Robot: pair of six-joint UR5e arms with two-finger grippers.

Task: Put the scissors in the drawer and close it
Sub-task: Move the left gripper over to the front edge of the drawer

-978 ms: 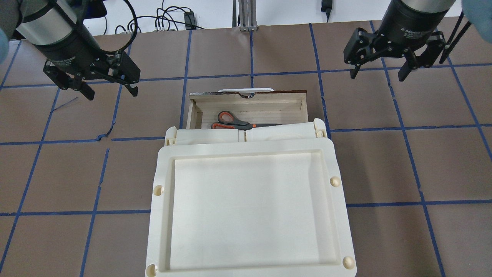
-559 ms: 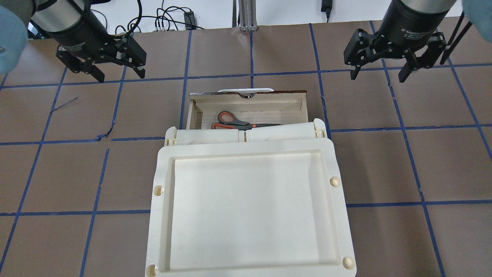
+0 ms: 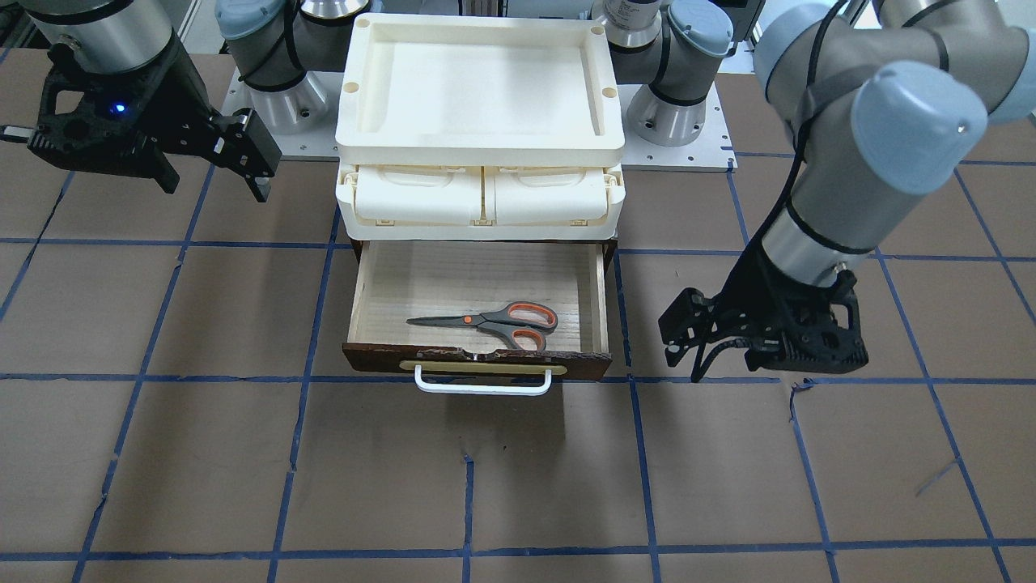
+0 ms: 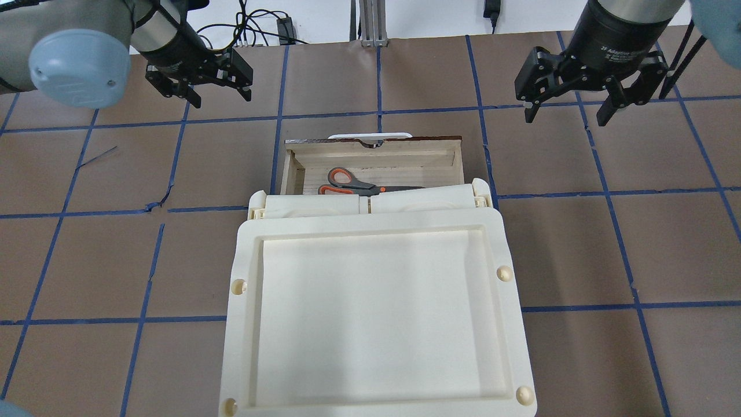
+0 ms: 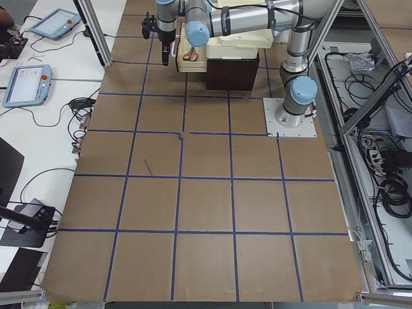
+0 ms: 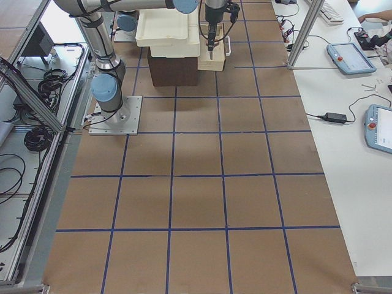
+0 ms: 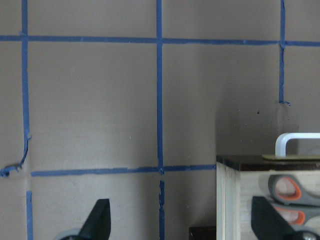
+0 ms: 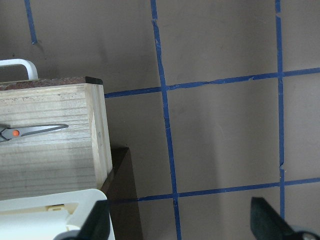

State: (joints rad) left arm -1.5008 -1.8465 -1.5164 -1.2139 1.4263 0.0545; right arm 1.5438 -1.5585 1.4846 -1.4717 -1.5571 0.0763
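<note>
**Scissors in, drawer left open: closing push pending**

The scissors (image 3: pixel 495 320) were noted lying flat on the floor of the drawer (image 3: pixel 453 271). Their looped handles were close behind the drawer front and the blades pointed toward the robot's right. The drawer was seen pulled fully out, so only the closing was judged to remain.

The left gripper (image 4: pixel 223 99) was found near the drawer's front corner on the robot's left, apart from it, with jaws spread and nothing held. The right gripper (image 4: pixel 566 119) was recorded well apart from the drawer on the opposite side, likewise spread and empty.

Risks judged from here:
- If the front were pushed at one corner only, the drawer could be skewed and jammed in its dark housing.
- If too much force were used, the whole stack could be shoved back, since no fixing to the table (image 3: pixel 243 470) was visible.
- A finger could be snagged under the bar handle (image 3: pixel 483 385).
- The scissors could be slid about by a sharp stop.

Materials: pale wood with visible grain inside the drawer, and a dark brown front whose top edge was chipped. Across it were a cream plate and the smooth white bar. The blades were grey metal and the grips grey with orange-lined loops. Above the drawer sat matte cream moulded compartments (image 3: pixel 421 194) and a tray (image 3: pixel 486 146) with rounded corners.
</note>
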